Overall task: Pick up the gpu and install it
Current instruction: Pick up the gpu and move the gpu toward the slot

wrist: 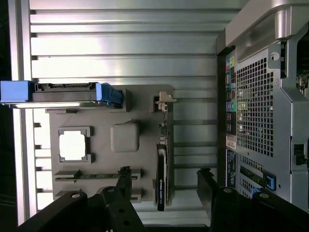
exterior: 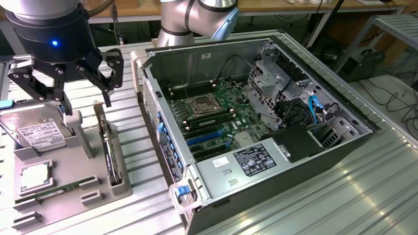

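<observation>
With hand (exterior: 87, 106) spread wide, hovers above gpu (exterior: 108, 144), parked on edge in tray (exterior: 91, 198) slot, likely to leave top edge free for pinching, beside open case (exterior: 176, 58) on counter (exterior: 326, 208).

Arm (exterior: 193, 19) bent over, jaws pointing down, wide apart

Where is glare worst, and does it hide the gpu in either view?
Exterior view: bright streaks run across the ribbed table at that view's right; the gpu, on edge in the grey tray, is dark but free of glare. Wrist view: the table beyond the tray washes out to white; the gpu is a dark edge-on strip, unaffected.
</observation>
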You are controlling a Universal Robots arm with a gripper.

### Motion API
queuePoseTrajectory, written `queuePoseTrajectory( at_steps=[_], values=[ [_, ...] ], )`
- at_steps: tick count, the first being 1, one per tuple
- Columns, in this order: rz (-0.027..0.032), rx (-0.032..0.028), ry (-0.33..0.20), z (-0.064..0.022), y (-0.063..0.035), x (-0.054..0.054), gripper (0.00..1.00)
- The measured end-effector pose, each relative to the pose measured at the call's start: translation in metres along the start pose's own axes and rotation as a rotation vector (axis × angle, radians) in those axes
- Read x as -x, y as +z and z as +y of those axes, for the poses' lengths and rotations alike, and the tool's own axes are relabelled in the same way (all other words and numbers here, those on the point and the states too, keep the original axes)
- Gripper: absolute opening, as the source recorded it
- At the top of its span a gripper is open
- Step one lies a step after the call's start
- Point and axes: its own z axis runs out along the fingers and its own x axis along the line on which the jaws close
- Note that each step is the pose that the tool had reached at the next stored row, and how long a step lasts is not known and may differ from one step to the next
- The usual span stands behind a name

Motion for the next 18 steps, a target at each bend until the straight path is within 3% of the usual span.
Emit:
queuePoseTrajectory(
  at_steps=[18],
  values=[
    [0.0016,-0.0004,-0.004,-0.0045,0.0103,0.0,0.66]
  ],
)
